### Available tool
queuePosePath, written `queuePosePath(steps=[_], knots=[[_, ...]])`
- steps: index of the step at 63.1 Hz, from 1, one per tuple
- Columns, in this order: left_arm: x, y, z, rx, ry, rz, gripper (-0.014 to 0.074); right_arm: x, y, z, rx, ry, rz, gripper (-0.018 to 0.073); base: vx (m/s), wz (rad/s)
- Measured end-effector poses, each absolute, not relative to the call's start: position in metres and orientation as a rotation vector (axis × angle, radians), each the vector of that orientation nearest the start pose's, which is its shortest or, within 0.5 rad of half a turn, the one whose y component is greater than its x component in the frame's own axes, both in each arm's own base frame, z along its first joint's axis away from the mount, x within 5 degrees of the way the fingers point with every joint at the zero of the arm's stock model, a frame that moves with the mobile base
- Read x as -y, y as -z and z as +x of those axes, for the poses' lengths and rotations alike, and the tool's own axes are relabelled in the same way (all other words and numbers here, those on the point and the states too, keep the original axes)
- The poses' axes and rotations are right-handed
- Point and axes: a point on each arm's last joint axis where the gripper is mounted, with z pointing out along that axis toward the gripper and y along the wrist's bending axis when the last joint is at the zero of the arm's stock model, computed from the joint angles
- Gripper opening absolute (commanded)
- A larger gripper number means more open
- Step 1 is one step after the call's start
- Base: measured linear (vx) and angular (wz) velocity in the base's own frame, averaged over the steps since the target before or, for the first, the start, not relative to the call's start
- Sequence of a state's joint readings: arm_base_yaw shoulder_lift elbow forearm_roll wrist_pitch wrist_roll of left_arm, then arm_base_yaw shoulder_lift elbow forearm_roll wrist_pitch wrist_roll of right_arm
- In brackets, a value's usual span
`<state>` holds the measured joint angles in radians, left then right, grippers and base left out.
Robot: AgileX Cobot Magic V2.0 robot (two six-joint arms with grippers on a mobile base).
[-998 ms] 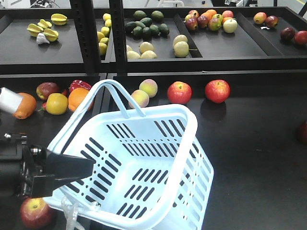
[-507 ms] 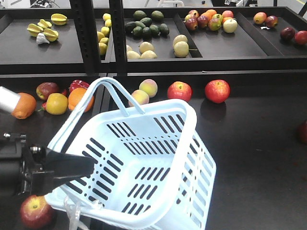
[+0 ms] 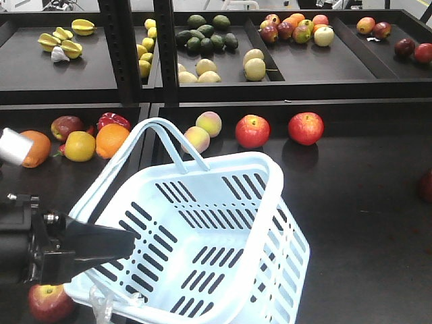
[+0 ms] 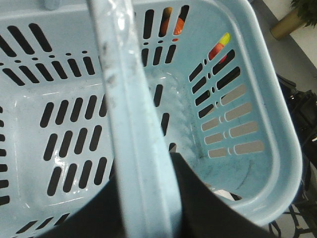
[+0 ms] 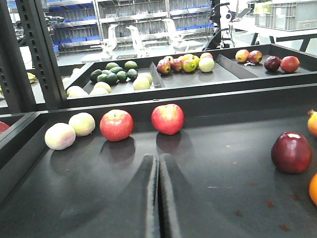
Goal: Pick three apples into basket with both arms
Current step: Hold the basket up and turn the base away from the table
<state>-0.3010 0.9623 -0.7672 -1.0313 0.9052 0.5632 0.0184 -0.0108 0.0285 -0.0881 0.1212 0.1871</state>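
Left gripper [image 3: 116, 241] pinches a handle of the basket [image 3: 268, 167] at its near-left rim, and the basket is tilted. Right gripper [image 5: 158, 193] has its fingers pressed together, low over the black shelf [image 5: 228, 193]. First apple [image 3: 252, 130] and second apple [image 3: 306, 127] sit far, and the third apple [image 3: 47, 302] is near-left.

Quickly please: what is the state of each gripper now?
The left gripper: closed on the basket handle.
The right gripper: closed, holding nothing.
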Motion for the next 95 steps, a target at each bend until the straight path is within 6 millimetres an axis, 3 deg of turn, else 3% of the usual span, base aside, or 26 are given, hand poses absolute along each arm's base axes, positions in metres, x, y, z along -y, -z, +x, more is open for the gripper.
queuePosePath(steps=[57, 95], knots=[[0.1102, -0.3289, 0.1476, -2.227, 1.12, 0.484, -0.0008, -0.0001, -0.1932, 0.0567, -1.621, -0.082, 0.074, -0.0001, -0.01, 0.03], [0.1102, -0.3289, 0.1476, -2.227, 1.12, 0.484, -0.0008, -0.0001, -0.1931, 0.0567, -1.622, -0.082, 0.074, -0.0001, -0.07, 0.3]])
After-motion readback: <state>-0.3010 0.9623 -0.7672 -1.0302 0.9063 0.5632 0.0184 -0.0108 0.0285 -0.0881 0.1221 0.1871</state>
